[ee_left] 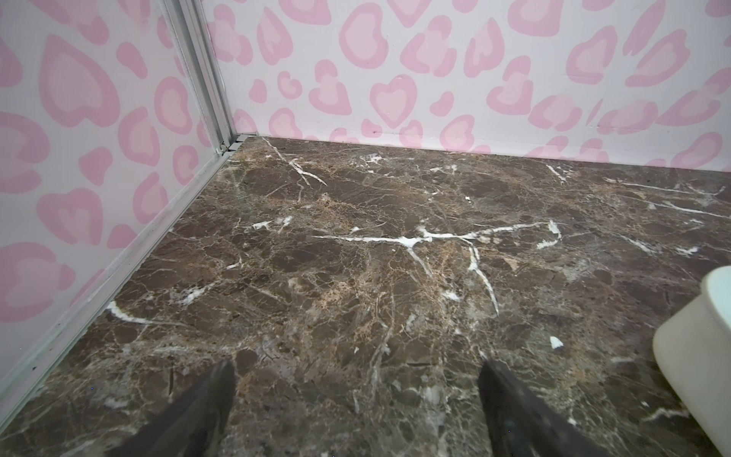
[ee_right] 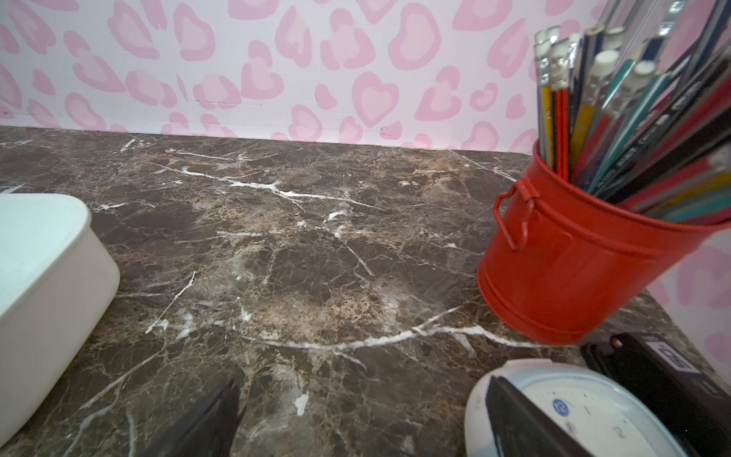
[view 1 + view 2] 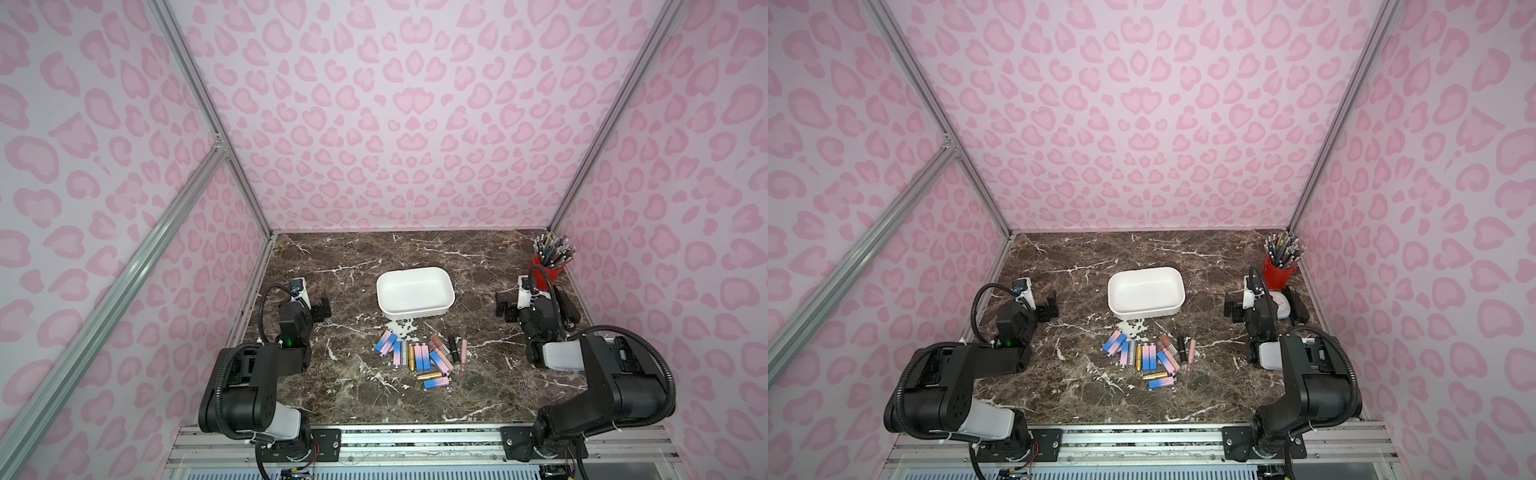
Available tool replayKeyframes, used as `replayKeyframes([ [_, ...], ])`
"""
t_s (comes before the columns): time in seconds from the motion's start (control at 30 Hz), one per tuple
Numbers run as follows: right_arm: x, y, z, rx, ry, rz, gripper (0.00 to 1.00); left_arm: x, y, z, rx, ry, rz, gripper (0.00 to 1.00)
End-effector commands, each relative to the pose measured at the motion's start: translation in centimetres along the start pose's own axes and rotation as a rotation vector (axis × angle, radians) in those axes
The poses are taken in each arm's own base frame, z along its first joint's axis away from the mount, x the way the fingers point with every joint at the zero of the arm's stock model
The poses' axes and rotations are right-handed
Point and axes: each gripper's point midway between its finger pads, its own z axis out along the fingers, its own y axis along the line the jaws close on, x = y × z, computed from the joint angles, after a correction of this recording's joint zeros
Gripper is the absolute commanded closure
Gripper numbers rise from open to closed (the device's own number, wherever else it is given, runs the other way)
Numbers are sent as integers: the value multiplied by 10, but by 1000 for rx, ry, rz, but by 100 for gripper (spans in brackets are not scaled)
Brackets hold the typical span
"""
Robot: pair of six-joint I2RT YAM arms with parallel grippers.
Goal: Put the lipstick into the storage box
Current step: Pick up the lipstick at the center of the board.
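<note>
Your left gripper (image 3: pixel 323 309) and right gripper (image 3: pixel 503 309) are both standing wide open, gripping nothing.
They are sitting on either side of the white storage box (image 3: pixel 415 312), the right one near the red pencil cup (image 3: pixel 547 274). The lipsticks (image 3: pixel 420 358) are lying in a loose cluster on the marble table (image 3: pixel 332 257), just in front of the box and well apart from both grippers.

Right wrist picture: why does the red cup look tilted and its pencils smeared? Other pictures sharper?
In the right wrist view the red cup seems to lean, likely lens bending, and the near pencils blur; in the left wrist view the box looks soft; in both top views light is even, though walls splay outward.
</note>
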Motion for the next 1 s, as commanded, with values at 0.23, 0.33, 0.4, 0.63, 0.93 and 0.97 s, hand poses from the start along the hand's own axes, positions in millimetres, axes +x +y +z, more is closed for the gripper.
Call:
replayKeyframes([
  [0.23,-8,-7,2,33,-25,22,0,-13,-1,0,1,-46,7,3],
  [0.33,-15,-15,4,106,-18,25,0,-16,1,-1,-5,-58,4,1],
  [0.4,-23,-17,7,160,31,6,0,-24,3,3,-28,-18,0,0],
  [0.63,-79,-23,-2,486,255,-47,0,-90,3,17,-73,153,-3,1],
  [0.93,-104,69,-37,349,390,-261,14,-157,-56,-4,104,118,-36,8],
  [0.97,-102,76,-45,322,396,-231,18,-154,-65,-8,122,132,-37,8],
])
